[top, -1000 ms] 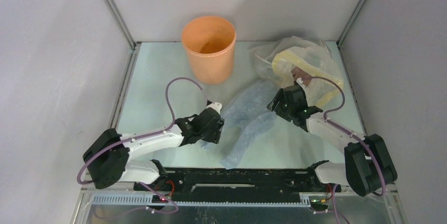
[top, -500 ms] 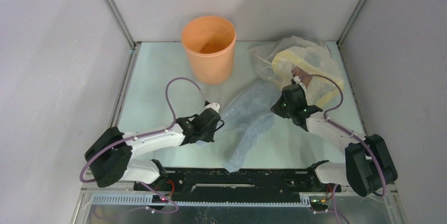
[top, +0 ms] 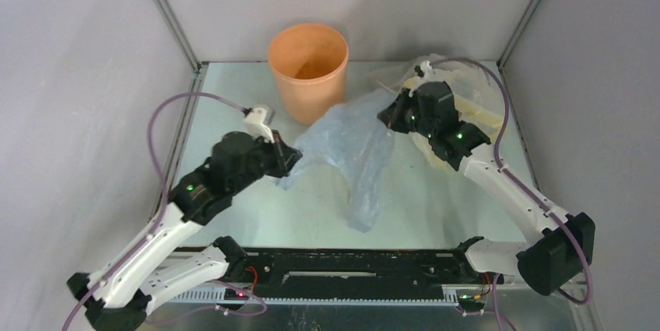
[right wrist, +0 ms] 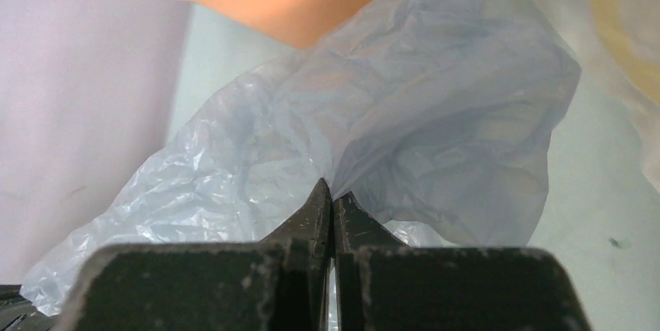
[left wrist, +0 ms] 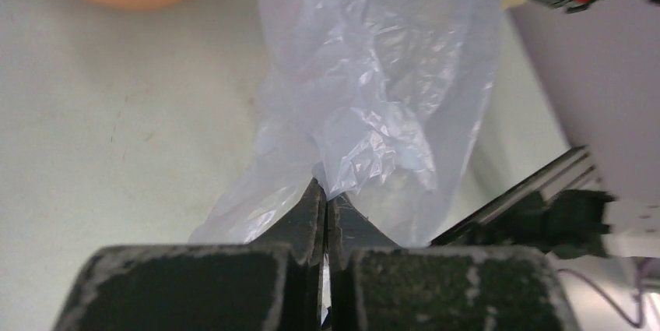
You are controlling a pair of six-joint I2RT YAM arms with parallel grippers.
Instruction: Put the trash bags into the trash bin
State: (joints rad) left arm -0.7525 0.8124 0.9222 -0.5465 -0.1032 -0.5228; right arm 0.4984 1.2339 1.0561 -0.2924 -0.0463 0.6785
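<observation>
Thin crinkled glossy film: trash bag (top: 348,142); smooth matt plastic: bin (top: 309,89).

The round orange plastic bucket (top: 308,70) stands at the far edge of the metal table (top: 233,105), left of centre. Just near and right of it, the thin pale blue-grey film bag (top: 346,144) hangs between the left gripper (top: 292,161), pinching its left edge, and the right gripper (top: 385,118), pinching its far right edge. The clear-and-yellow plastic bundle (top: 467,89) lies far right, behind the right gripper.
</observation>
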